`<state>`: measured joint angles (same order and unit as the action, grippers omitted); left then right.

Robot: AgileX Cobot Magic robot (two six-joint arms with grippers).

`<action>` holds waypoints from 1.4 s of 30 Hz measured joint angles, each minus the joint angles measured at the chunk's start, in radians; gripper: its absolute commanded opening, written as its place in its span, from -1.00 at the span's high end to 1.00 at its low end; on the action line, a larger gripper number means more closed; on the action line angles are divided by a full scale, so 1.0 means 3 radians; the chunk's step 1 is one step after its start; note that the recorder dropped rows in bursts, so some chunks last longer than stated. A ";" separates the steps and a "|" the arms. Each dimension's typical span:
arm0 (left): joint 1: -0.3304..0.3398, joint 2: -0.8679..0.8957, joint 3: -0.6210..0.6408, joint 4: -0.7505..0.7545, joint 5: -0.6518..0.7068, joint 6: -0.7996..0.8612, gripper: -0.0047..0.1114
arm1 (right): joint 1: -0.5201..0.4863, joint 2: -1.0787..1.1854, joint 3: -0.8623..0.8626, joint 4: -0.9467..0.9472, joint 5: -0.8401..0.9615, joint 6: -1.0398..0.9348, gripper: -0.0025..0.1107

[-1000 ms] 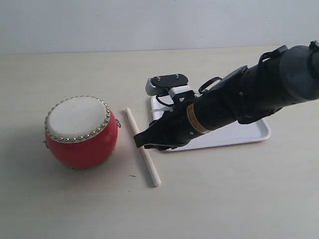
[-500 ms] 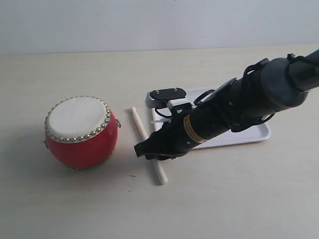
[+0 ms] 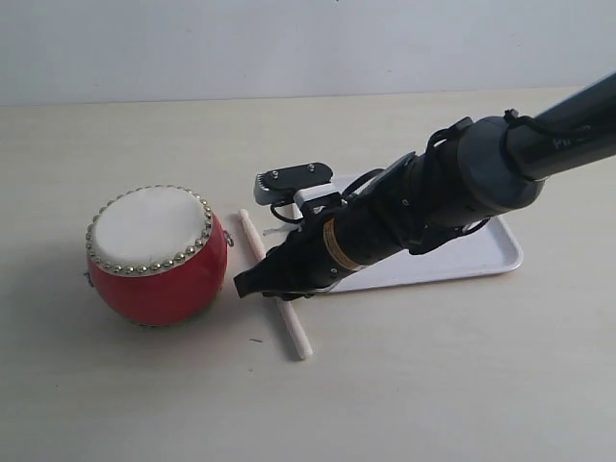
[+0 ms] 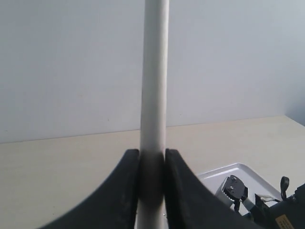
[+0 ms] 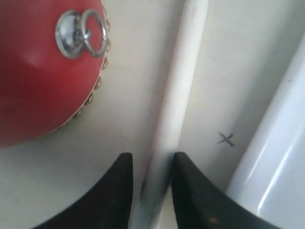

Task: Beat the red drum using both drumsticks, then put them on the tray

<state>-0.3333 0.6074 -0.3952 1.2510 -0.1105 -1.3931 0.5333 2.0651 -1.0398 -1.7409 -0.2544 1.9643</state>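
The red drum (image 3: 157, 255) stands at the left on the table. A pale drumstick (image 3: 274, 286) lies flat between the drum and the white tray (image 3: 486, 255). My right gripper (image 3: 255, 282) reaches across low over this stick. In the right wrist view its fingers (image 5: 152, 160) straddle the drumstick (image 5: 183, 81); one finger touches it and a thin gap shows on the side of the drum (image 5: 43, 81). My left gripper (image 4: 152, 152) is shut on the second drumstick (image 4: 155, 71), which stands upright. The left arm is out of the exterior view.
A small pen cross (image 5: 226, 139) marks the table between the stick and the tray's rim (image 5: 281, 152). The right arm's bulk lies over the near left part of the tray. The tray corner (image 4: 224, 171) and the right arm show in the left wrist view.
My right gripper has slid left toward the drum and stayed low. The lying drumstick's far end swung slightly right, then back left; its near end did the same.
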 measured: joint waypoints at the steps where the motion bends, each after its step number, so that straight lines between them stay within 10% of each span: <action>1: 0.0000 0.0000 0.0000 0.0000 0.0000 0.0000 0.90 | 0.0000 0.0005 -0.0009 0.0007 0.0000 0.0000 0.44; 13: 0.0000 0.0000 0.0000 0.0002 0.0000 0.0000 0.90 | 0.0000 0.0028 -0.0029 0.0050 -0.0076 -0.0042 0.96; 42: 0.0000 0.0000 0.0000 0.0057 -0.0088 -0.0088 0.92 | -0.0034 -0.0626 -0.0023 0.0001 -0.0043 -0.0207 0.96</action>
<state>-0.3333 0.6074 -0.3952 1.2682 -0.1369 -1.4195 0.5230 1.8773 -1.0466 -1.7407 -0.2672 1.9021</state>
